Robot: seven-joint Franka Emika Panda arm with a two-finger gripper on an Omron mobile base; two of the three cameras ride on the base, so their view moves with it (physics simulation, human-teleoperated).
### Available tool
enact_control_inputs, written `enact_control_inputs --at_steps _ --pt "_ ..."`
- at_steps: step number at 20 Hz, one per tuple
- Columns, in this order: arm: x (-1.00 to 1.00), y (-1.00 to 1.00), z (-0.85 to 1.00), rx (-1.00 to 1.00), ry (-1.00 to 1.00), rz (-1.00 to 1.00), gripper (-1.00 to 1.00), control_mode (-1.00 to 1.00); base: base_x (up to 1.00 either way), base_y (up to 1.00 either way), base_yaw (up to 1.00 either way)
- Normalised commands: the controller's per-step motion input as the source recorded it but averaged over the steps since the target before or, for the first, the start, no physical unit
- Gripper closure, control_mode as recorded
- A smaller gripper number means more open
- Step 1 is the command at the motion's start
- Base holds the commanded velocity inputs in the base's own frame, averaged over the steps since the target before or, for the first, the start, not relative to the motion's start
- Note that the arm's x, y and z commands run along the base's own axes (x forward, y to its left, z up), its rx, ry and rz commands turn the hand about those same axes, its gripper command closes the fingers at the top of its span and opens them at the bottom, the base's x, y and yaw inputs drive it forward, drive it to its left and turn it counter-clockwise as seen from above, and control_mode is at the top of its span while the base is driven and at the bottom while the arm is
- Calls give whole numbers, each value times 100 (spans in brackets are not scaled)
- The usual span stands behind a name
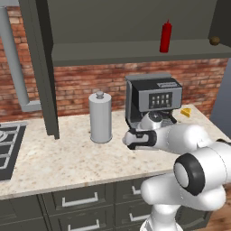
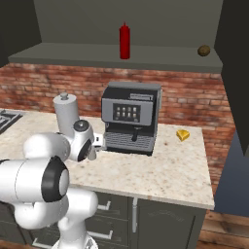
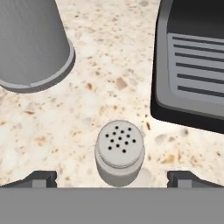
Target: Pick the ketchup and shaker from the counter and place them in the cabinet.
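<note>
Ketchup (image 1: 165,37) stands upright on the shelf of the cabinet (image 1: 135,54), toward its right end; a small round brown object sits on the shelf to the right of it. In the right base view the same red bottle (image 2: 124,42) sits on the shelf (image 2: 73,53) above the coffee machine (image 2: 130,117).

Shaker (image 3: 119,151) is upright on the counter (image 3: 109,78), perforated cap facing the hand camera. It stands between the tall grey canister (image 3: 33,43) on the left and the drip tray of the coffee machine (image 3: 192,65) on the right, touching neither.

Gripper (image 3: 111,178) hangs directly over the shaker with fingers spread wide, one tip on each side of it, both apart from its body. Nothing is pinched.

From the left base view the hand (image 1: 135,139) is low over the counter (image 1: 67,158), just right of the canister (image 1: 100,117) and in front of the coffee machine (image 1: 153,101). A small yellow wedge (image 1: 185,112) lies on the counter to the right of the machine. Dark drawers (image 1: 79,198) with bar handles run below the worktop.
</note>
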Motion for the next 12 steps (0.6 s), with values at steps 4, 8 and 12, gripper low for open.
enact_control_inputs --at_steps 4,8,12 --pt "25 0 -7 0 0 0 -100 -100 0 0 0" --pt "23 0 -5 0 0 0 -100 -100 0 0 0" --pt "25 0 -9 0 0 0 100 -100 0 0 0"
